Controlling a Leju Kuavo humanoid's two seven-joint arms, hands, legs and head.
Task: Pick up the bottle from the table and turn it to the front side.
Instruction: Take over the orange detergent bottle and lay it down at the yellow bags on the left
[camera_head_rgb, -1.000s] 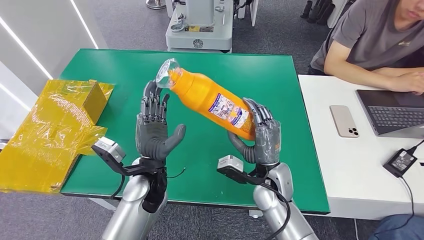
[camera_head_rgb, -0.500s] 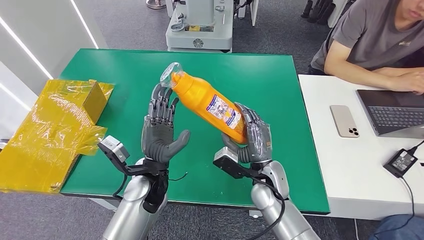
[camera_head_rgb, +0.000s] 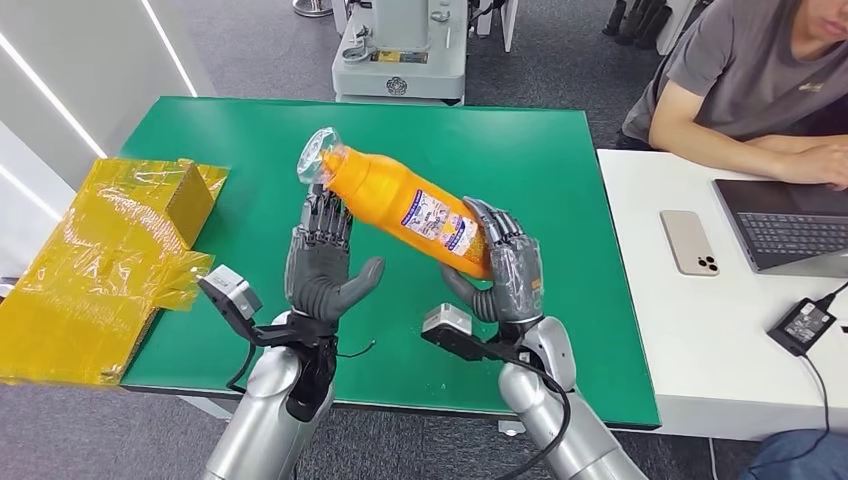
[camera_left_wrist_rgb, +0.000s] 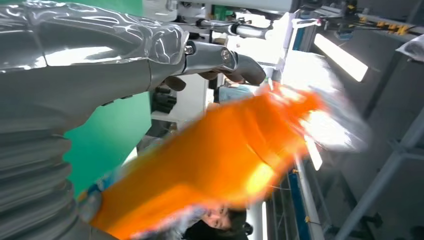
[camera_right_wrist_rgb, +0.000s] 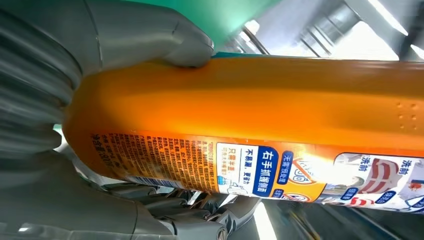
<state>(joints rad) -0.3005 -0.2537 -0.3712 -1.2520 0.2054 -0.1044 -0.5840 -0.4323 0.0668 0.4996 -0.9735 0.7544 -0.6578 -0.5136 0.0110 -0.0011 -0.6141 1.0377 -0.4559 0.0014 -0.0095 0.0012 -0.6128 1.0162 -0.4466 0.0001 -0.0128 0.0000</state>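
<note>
Seen from the head: orange bottle (camera_head_rgb: 410, 207) lifted above the green table (camera_head_rgb: 560, 180), tilted, clear-wrapped cap end up and toward the left, base gripped in the right hand (camera_head_rgb: 500, 268). Left hand (camera_head_rgb: 322, 262) raised beside the neck, palm toward the bottle, fingers spread and holding nothing, fingertips just under the cap end. Yellow wrapped box (camera_head_rgb: 110, 260) at the table's left edge; a person's arm (camera_head_rgb: 740, 140) on the white desk, well apart. From the left wrist: blurred bottle (camera_left_wrist_rgb: 220, 165) just beside the thumb (camera_left_wrist_rgb: 220, 57). From the right wrist: label (camera_right_wrist_rgb: 280, 172) visible, thumb (camera_right_wrist_rgb: 155, 35) pressed on the body. Best handled, probably, by closing the left hand around the neck first, then rotating slowly, keeping the slick wrap from slipping.
</note>
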